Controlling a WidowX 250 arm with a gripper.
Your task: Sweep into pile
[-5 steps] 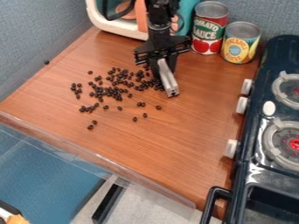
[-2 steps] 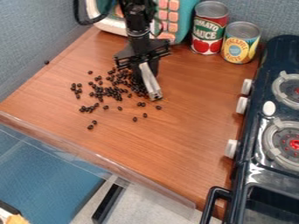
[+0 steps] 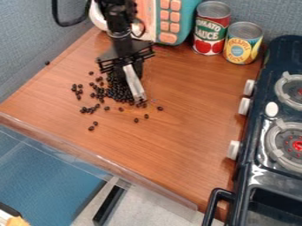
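Gripper (image 3: pixel 127 70) and bar (image 3: pixel 134 84) moved left, bunching beans (image 3: pixel 118 92) | clamped on bar | beans mostly left of bar, strays near and right | risk: near strays missed, bar's tip passing too far off

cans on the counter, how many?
2: a red one beside the toy microwave, and a yellow one between the red one and the stove. Any behind the microwave would be hidden.

There are two cans (image 3: pixel 211 33), one stove (image 3: pixel 263 176), two burners (image 3: pixel 296 145), one microwave (image 3: pixel 186 22) and dozens of beans (image 3: pixel 110 93).
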